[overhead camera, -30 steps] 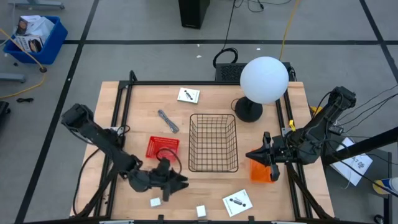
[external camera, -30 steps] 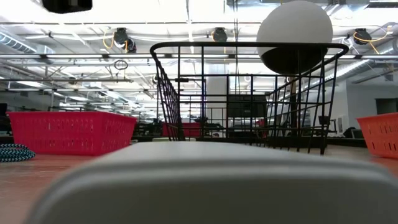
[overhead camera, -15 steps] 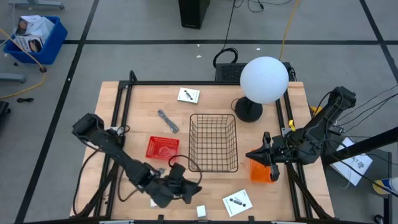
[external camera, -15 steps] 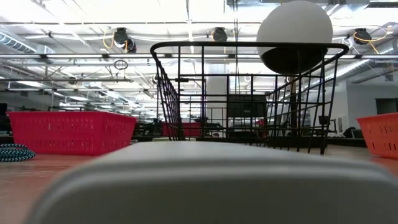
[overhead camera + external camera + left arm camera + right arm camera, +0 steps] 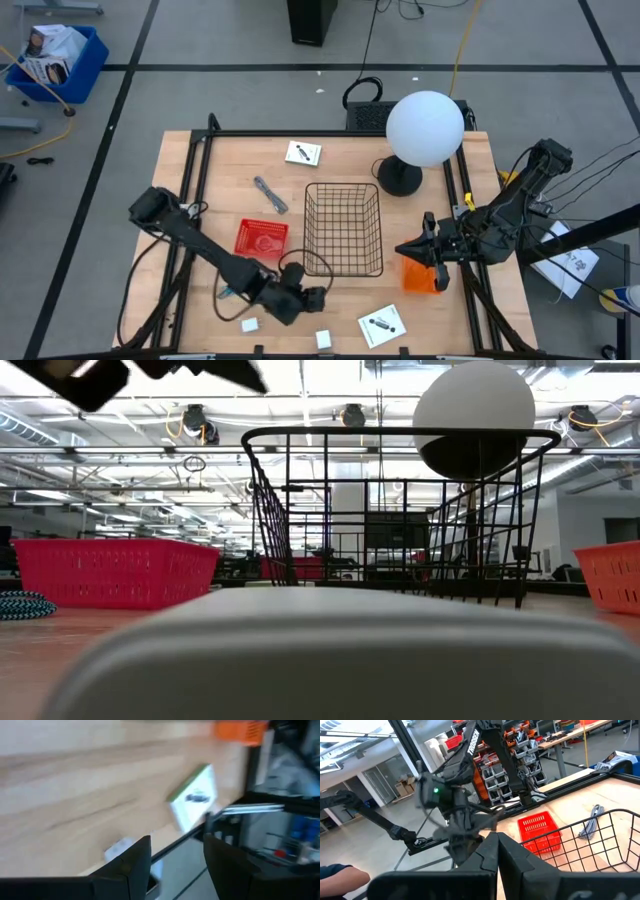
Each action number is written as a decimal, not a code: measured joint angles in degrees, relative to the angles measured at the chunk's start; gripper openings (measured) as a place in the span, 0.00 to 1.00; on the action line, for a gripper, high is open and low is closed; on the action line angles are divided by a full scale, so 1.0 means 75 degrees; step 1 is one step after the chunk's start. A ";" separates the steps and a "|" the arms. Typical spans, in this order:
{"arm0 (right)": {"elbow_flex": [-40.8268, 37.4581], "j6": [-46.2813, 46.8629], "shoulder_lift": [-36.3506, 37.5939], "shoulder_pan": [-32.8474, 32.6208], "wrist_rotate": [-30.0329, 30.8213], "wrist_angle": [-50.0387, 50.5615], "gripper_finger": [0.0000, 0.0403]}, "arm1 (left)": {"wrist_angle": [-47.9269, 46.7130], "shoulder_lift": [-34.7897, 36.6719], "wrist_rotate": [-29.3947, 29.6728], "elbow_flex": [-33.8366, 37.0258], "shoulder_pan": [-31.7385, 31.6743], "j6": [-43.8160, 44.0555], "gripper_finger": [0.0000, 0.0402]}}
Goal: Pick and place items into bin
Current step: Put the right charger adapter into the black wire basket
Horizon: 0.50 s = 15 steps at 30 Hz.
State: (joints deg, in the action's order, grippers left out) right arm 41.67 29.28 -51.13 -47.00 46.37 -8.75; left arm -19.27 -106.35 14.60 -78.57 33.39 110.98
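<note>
- Left gripper (image 5: 318, 298) is still well above the table, coming down toward the table's near edge, just in front of the black wire basket (image 5: 343, 228). Fingers (image 5: 131, 865) spread apart with nothing between them.
- Closest items: white card (image 5: 380, 324) off to its right, a tiny white block (image 5: 323, 339) right by the edge, another white block (image 5: 249, 325) to its left.
- Grey bent piece (image 5: 269, 194) and the second card (image 5: 302, 153) sit on the far side, beyond the red basket (image 5: 261, 238).
- Right gripper (image 5: 408, 249) hangs by the orange bin (image 5: 424, 274), fingers pressed together, empty.
</note>
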 joint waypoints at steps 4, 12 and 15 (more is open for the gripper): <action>0.0000 0.0000 0.0000 0.0000 -0.0003 0.0003 0.00 | -0.1000 -0.0549 -0.0804 -0.0984 0.0012 0.0025 0.46; 0.0000 0.0000 0.0000 0.0003 0.0000 -0.0003 0.00 | -0.2836 -0.1228 -0.1289 -0.2484 0.0114 0.1495 0.46; 0.0000 0.0000 0.0003 0.0003 0.0000 0.0000 0.00 | -0.2887 -0.1513 -0.2108 -0.2761 0.0068 0.1669 0.46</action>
State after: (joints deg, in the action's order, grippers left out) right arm 41.67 29.28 -51.11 -46.98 46.37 -8.75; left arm -40.92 -117.69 -1.21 -99.28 33.90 123.49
